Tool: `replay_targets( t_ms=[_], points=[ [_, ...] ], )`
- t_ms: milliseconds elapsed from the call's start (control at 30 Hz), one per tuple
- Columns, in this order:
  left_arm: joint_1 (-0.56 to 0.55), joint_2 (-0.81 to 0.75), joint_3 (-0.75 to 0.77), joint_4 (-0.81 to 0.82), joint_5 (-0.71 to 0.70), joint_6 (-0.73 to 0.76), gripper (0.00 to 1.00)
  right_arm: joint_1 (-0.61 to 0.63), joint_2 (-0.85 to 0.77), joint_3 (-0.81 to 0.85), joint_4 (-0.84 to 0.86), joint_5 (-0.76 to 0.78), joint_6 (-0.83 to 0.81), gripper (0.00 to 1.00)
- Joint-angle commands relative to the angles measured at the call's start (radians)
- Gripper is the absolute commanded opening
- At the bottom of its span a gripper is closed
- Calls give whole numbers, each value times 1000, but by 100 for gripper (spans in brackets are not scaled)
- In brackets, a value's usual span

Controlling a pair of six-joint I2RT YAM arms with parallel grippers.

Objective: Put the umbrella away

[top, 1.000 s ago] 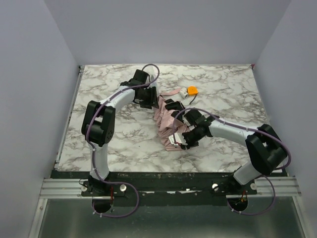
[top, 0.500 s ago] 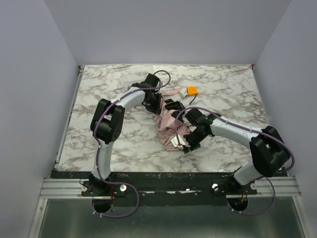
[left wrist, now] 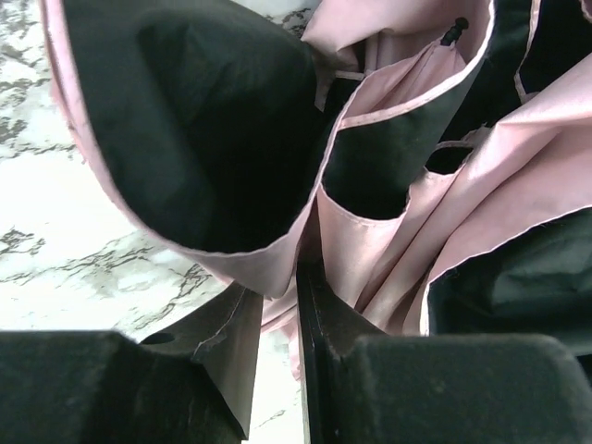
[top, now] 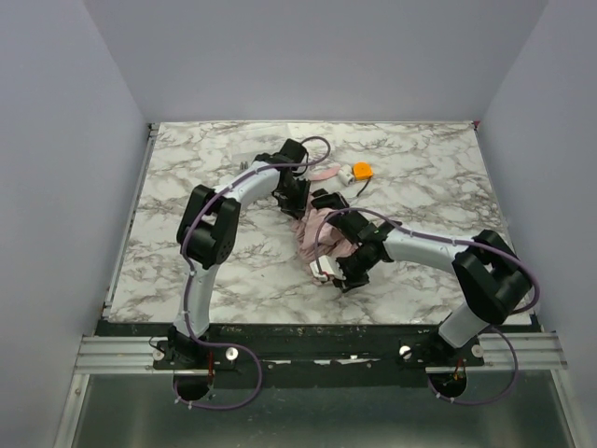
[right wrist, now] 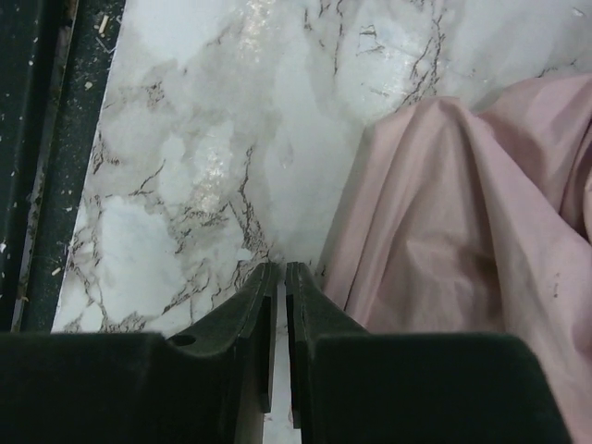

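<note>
The umbrella (top: 322, 233) lies crumpled mid-table, pale pink outside with a black lining. In the left wrist view its folds (left wrist: 388, 240) fill the frame. My left gripper (top: 300, 203) is at the heap's far left edge, and its jaws (left wrist: 277, 287) are shut on a hanging fold of pink fabric. My right gripper (top: 328, 273) rests at the heap's near edge. In its wrist view the jaws (right wrist: 280, 270) are shut with nothing between them, tips on the marble just left of the pink cloth (right wrist: 462, 213).
A small orange-and-white gadget (top: 361, 172) sits behind the umbrella, with a pale pink strip (top: 324, 174) to its left. The table's dark near edge (right wrist: 37, 139) shows left of the right gripper. Grey walls enclose the marble table (top: 187, 187) on three sides.
My left arm has swung right onto the umbrella and its jaws have closed on the fabric. My right gripper has slid slightly towards me at the heap's near edge.
</note>
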Motion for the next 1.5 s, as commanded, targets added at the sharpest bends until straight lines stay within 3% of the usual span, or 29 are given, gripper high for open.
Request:
replay_targets(
  t_ms=[0,167,367,500,667,833,1000,1267,1367,1467],
  points=[
    [-23,43,66,-102,65,43,23,15,56,5,164,163,82,16],
    [-73,60,73,-139,143,66,23,18,113,48,283,264,158,15],
    [-136,55,-25,-94,242,54,23,19,194,94,437,473,194,15],
    [-170,42,-86,-42,296,39,23,16,219,105,458,489,201,14],
    [-151,41,-75,-30,243,19,25,15,201,132,258,342,128,22],
    [-94,-21,-41,1,201,-25,29,10,103,191,-121,34,-16,35],
    [-46,-79,37,21,246,-68,36,11,34,263,-340,-106,-50,44],
    [4,-81,209,-10,357,-111,42,11,-61,337,-490,-173,-45,50],
    [16,-139,166,34,351,-111,45,11,-103,409,-563,-188,-18,51],
    [22,-233,57,129,332,-81,46,11,-183,440,-482,-139,61,56]
  ],
)
